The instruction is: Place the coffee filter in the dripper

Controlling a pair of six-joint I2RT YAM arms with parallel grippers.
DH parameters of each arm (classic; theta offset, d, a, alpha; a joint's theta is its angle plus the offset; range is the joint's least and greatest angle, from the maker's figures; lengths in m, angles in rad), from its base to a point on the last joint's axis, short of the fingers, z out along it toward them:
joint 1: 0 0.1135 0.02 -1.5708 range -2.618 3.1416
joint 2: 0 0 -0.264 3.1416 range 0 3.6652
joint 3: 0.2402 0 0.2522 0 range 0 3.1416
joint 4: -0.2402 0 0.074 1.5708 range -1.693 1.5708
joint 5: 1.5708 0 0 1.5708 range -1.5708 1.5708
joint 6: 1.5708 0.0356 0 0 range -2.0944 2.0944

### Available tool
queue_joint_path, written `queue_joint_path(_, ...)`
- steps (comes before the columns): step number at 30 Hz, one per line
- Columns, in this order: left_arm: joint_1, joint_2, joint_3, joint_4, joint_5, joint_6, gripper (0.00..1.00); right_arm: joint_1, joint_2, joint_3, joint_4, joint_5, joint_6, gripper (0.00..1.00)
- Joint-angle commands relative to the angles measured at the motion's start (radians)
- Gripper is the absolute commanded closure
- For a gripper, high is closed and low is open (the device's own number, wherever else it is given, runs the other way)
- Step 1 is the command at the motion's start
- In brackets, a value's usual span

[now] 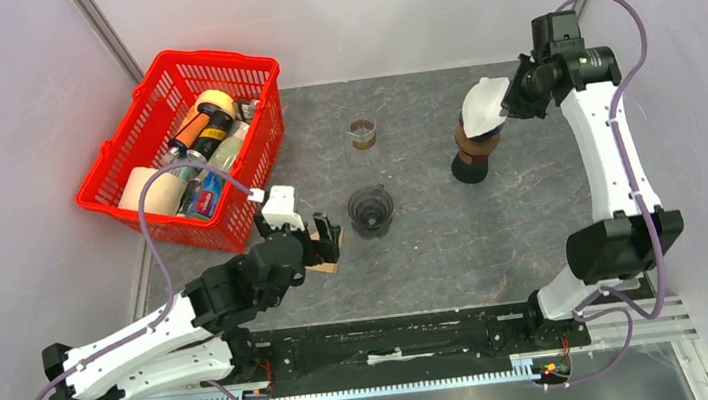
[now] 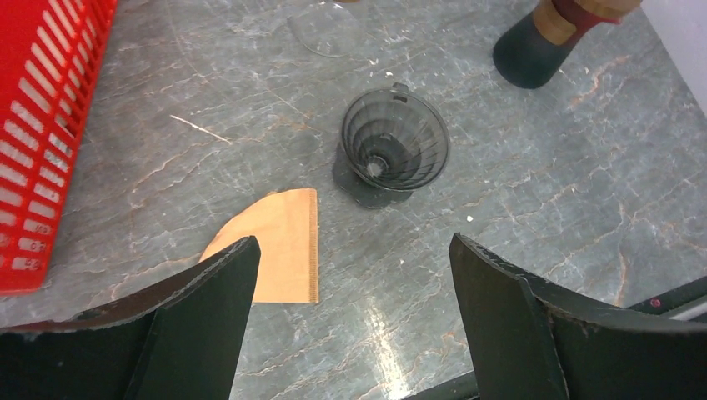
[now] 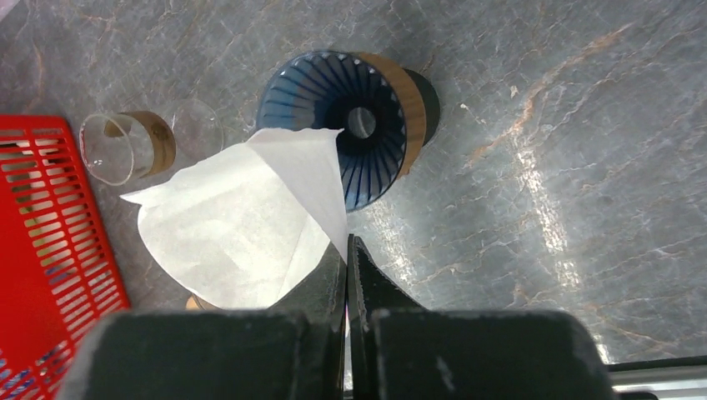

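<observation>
Right gripper (image 3: 348,250): its 2 fingers pinch together on an edge of the white coffee filter (image 3: 225,233), which fans out ahead of the tips over the blue dripper (image 3: 313,96), possibly touching its rim. Left gripper (image 2: 352,242) is spread wide and holds nothing; the brown filter (image 2: 279,242) lies partly under 1 finger, with the grey dripper (image 2: 396,137) just ahead.

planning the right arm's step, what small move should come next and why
Probably ease the right hand down and slightly forward toward the blue dripper. It is shut on the white filter, which hangs open over the dripper's near rim and is not yet seated in the cone.
</observation>
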Motion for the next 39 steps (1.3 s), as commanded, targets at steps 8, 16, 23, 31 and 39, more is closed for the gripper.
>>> queue_joint_path(8, 0.006, -0.071, -0.033, -0.018, -0.099, -0.078, 0.08, -0.104, 0.15, 0.047, -0.021, -0.24, -0.014, 1.0)
queue_joint_path(16, 0.008, -0.062, -0.033, -0.02, -0.104, -0.078, 0.08, -0.113, 0.184, 0.036, -0.012, -0.225, -0.017, 0.87)
queue_joint_path(23, 0.01, -0.072, -0.036, -0.029, -0.113, -0.084, 0.07, -0.116, 0.205, 0.097, -0.064, -0.152, -0.037, 0.72)
queue_joint_path(31, 0.009, -0.07, -0.035, -0.03, -0.116, -0.082, 0.07, -0.116, 0.182, 0.201, -0.102, -0.111, -0.074, 0.48)
queue_joint_path(39, 0.012, -0.061, -0.029, -0.035, -0.117, -0.084, 0.07, -0.1, 0.185, 0.295, -0.112, -0.145, -0.134, 0.49)
